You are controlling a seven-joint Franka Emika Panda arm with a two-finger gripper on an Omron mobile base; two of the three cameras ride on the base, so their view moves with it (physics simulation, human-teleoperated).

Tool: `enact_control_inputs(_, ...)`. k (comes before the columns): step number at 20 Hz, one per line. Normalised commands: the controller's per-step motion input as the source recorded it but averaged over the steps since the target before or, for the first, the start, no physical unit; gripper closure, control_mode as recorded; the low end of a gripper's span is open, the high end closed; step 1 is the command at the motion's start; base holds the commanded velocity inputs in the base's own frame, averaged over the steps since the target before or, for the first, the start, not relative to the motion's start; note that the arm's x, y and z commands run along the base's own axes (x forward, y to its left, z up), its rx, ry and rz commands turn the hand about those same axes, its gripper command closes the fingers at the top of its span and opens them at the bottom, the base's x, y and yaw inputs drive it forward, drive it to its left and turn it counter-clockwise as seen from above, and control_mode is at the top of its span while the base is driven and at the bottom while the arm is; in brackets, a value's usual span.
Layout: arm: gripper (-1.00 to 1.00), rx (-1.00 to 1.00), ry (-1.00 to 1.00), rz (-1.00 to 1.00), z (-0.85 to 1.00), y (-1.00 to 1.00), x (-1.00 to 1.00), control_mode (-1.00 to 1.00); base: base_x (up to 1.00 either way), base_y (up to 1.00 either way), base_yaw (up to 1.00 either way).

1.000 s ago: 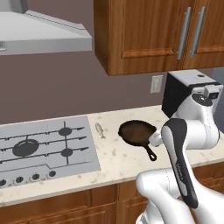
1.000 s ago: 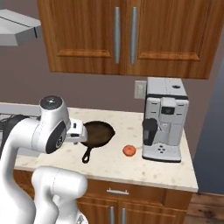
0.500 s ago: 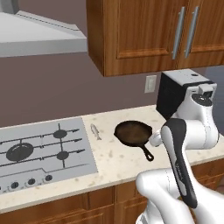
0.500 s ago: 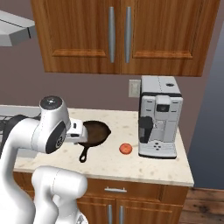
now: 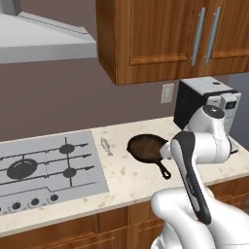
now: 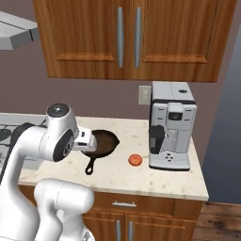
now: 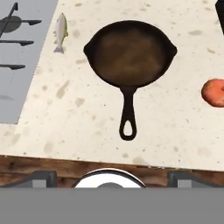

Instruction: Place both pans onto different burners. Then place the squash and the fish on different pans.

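A rusty brown-black skillet [image 7: 129,52] lies on the speckled counter, its short handle [image 7: 127,118] pointing toward the counter's front edge. It is also seen as the skillet [image 5: 145,147] and the skillet [image 6: 104,141] in the base views. The small silver fish [image 7: 60,31] lies between the skillet and the cooktop [image 5: 48,168], whose black burners [image 5: 22,168] carry nothing. The orange-red squash [image 6: 135,160] sits right of the skillet, before the coffee machine. My gripper [image 7: 112,177] hangs open above the counter's front edge, just short of the handle's end, holding nothing.
A grey coffee machine [image 6: 169,132] stands at the counter's right end against the wall. Wooden cabinets [image 6: 127,37] hang overhead, and a range hood [image 5: 44,41] sits above the cooktop. My white arm [image 5: 199,146] covers the counter's right part in the left base view.
The whole picture has shifted a little in both base views, so the base has moved. The skillet, fish and squash lie where they were, and the gripper stays open.
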Motion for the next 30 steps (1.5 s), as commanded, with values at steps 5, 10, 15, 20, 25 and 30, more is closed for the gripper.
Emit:
enact_control_inputs(5,-1.0,0.0,0.01,0.0,-0.25,0.0,0.3,-1.0,0.0,0.0,0.0)
enact_control_inputs(10,-1.0,-0.05,0.0,0.0,-0.29,0.0,0.11,-1.0,0.0,0.0,0.0)
enact_control_inputs(15,-1.0,-0.08,0.03,0.0,-0.27,0.0,0.1,-1.0,0.0,0.0,0.0)
enact_control_inputs(20,-1.0,-0.01,0.05,0.0,-0.25,0.0,0.19,-1.0,0.0,0.0,0.0)
enact_control_inputs(25,-1.0,0.0,0.04,0.0,-0.21,0.0,0.22,-1.0,0.0,0.0,0.0)
enact_control_inputs(30,-1.0,0.0,0.02,0.0,-0.18,-0.01,0.17,-1.0,0.0,0.0,0.0)
